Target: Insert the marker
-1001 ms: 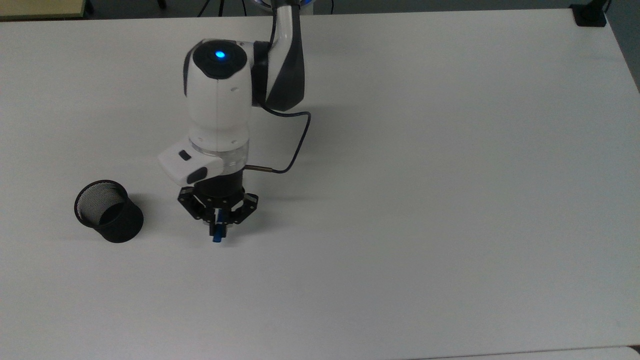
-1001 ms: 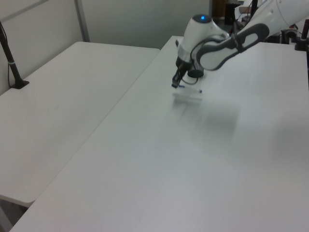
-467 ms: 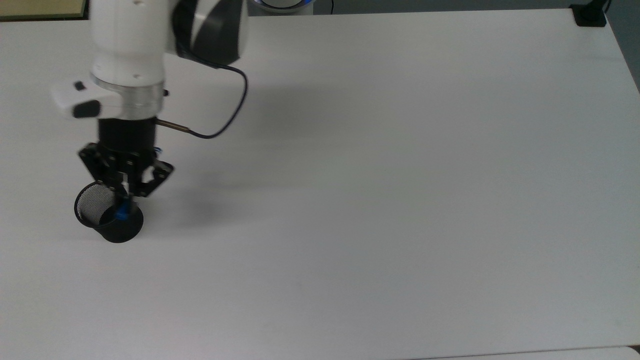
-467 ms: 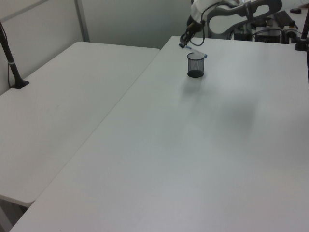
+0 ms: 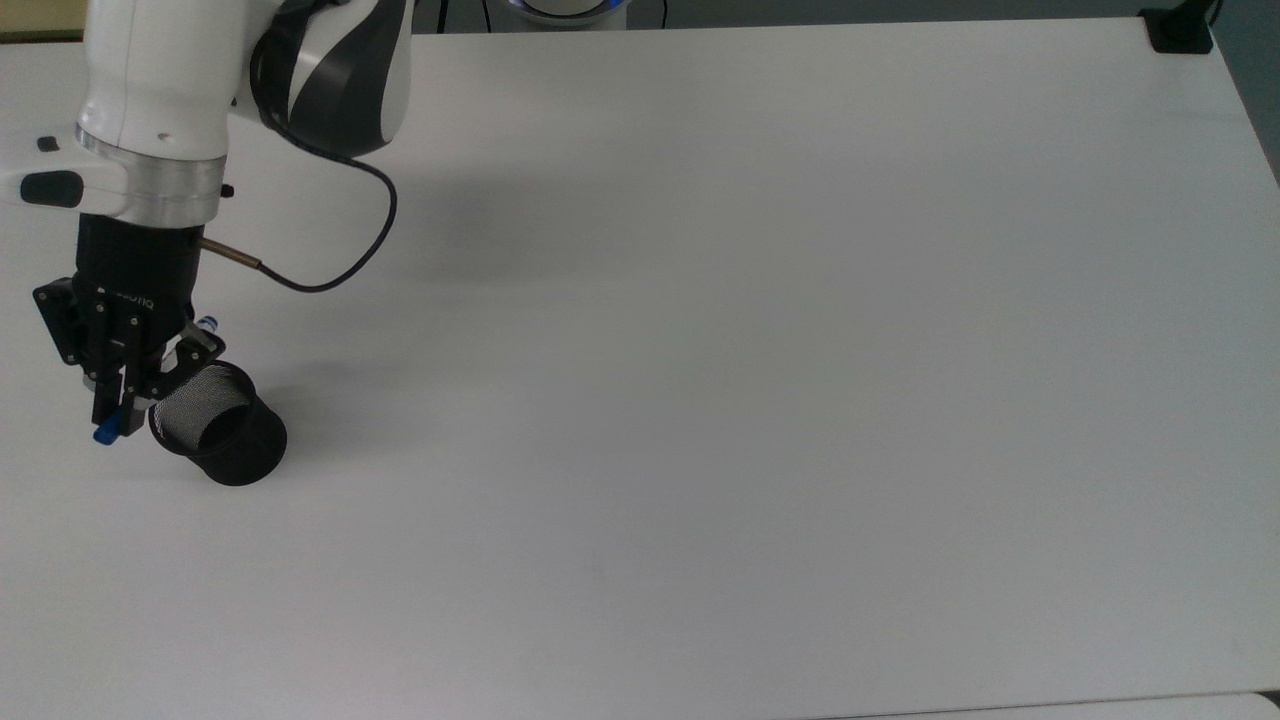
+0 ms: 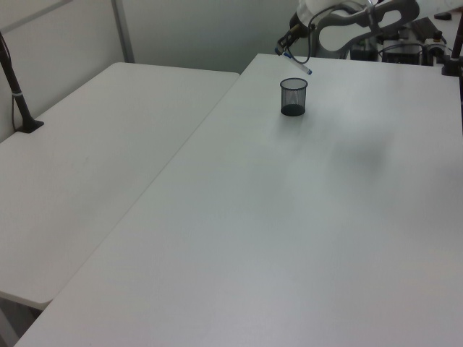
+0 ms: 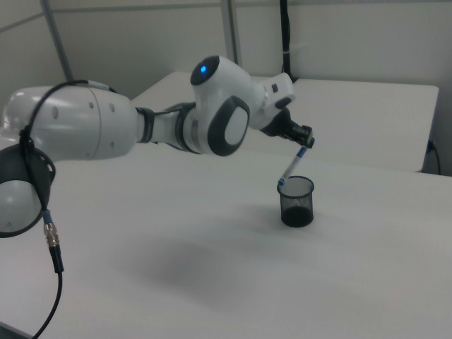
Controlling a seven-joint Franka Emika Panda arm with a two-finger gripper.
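Observation:
A black mesh cup [image 5: 218, 437] stands upright near the top view's left edge, mouth open and nothing visible inside. My gripper [image 5: 112, 410] hangs just to the top view's left of the cup's rim, shut on the marker [image 5: 103, 435]. The marker is tilted, one blue end below the fingers and the other end sticking out behind them. In the right view the marker [image 7: 291, 166] slants down from the gripper [image 7: 305, 143], its lower tip close above the left rim of the cup [image 7: 296, 201]. In the left view the gripper [image 6: 284, 49] and marker [image 6: 304, 66] hover above the cup [image 6: 293, 96].
The white table [image 5: 750, 400] stretches wide to the top view's right of the cup. A black clamp [image 5: 1180, 30] sits at its far right corner. A second white table [image 6: 87, 159] with a black post [image 6: 18, 94] adjoins on the left view's left.
The arm swung from mid-table toward the top view's left with the marker in its grip. It passed over the cup's mouth and now sits just past the cup's left rim.

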